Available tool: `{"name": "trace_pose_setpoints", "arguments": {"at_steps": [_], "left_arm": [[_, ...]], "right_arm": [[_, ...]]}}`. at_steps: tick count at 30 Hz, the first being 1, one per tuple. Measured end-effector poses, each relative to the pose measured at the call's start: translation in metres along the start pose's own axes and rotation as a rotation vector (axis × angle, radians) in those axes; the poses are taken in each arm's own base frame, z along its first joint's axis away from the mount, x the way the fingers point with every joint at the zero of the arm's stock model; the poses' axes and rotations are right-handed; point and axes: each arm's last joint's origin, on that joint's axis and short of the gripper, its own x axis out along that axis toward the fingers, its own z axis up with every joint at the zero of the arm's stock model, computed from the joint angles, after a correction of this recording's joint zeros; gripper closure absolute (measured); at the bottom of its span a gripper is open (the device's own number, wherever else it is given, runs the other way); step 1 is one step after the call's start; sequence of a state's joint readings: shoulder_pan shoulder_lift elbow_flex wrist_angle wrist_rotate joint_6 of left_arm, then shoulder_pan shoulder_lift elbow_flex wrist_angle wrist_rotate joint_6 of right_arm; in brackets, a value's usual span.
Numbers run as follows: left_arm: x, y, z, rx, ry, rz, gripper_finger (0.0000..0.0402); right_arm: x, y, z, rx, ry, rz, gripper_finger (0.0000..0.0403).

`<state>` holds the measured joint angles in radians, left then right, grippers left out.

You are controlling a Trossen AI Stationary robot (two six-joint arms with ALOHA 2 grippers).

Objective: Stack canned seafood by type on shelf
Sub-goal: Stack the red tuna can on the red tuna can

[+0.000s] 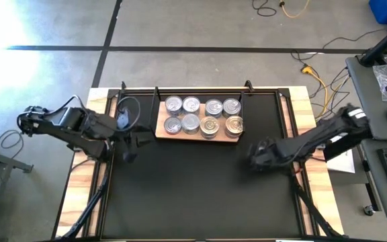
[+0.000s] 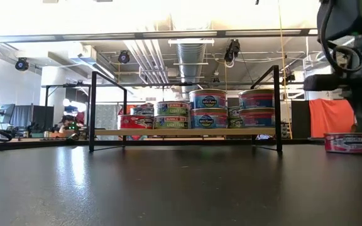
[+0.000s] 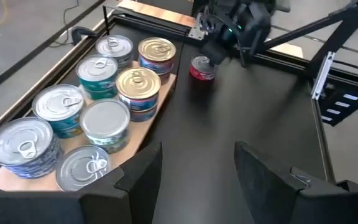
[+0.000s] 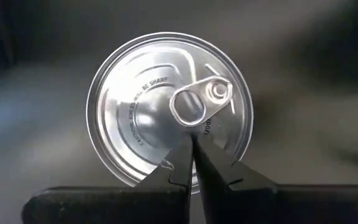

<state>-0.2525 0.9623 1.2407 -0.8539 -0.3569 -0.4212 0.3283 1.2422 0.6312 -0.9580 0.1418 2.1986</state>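
Right gripper (image 4: 193,163) hangs shut over a lone red-sided tin (image 4: 169,109) on the black mat (image 1: 200,188), well apart from the shelf (image 1: 199,135).
From above, that tin is hidden under the right arm; only the wrist, low and left wrist views show it, and the pressed-together fingers (image 4: 216,171) hold nothing, pointing at its pull tab. The shelf carries the other tins (image 1: 201,115), stacked; how many lie beneath is unclear from overhead. The left gripper (image 3: 197,171) waits beside the shelf's left end, fingers (image 3: 143,177) partly apart and empty.
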Motion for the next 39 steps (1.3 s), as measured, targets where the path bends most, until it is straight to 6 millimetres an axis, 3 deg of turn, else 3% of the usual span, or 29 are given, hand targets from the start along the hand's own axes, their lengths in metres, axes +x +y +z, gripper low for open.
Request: {"name": "trace_pose_setpoints", "arguments": {"at_steps": [4, 9, 13, 17, 23, 26, 29, 32, 39], "left_arm": [[0.003, -0.001, 0.000, -0.002, 0.008, 0.006, 0.0216], [0.010, -0.004, -0.001, 0.005, 0.028, 0.016, 0.0216], [0.016, -0.006, -0.001, -0.002, 0.044, 0.023, 0.0216], [0.021, -0.009, -0.003, -0.021, 0.066, 0.015, 0.0216], [0.030, -0.022, -0.010, -0.030, 0.118, 0.004, 0.0216], [0.039, -0.032, -0.015, -0.042, 0.138, -0.014, 0.0216], [0.051, -0.042, -0.021, -0.031, 0.187, -0.021, 0.0216], [0.066, -0.052, -0.028, -0.017, 0.236, -0.008, 0.0216], [0.098, -0.072, -0.047, 0.002, 0.389, -0.028, 0.0216]], "right_arm": [[-0.005, 0.028, -0.035, -0.082, 0.005, 0.010, 0.0390], [-0.020, 0.078, -0.071, -0.254, 0.051, 0.084, 0.0390], [-0.039, 0.112, -0.082, -0.431, 0.086, 0.169, 0.0390], [-0.070, 0.128, -0.081, -0.606, 0.068, 0.296, 0.0390], [-0.127, 0.114, -0.067, -1.005, -0.132, 0.511, 0.0390], [-0.133, 0.093, -0.059, -1.215, -0.180, 0.470, 0.0390], [-0.127, 0.072, -0.054, -1.379, -0.203, 0.383, 0.0390], [-0.108, 0.056, -0.056, -1.527, -0.202, 0.297, 0.0390], [-0.062, 0.039, -0.072, -1.823, -0.130, 0.156, 0.0390]]}}
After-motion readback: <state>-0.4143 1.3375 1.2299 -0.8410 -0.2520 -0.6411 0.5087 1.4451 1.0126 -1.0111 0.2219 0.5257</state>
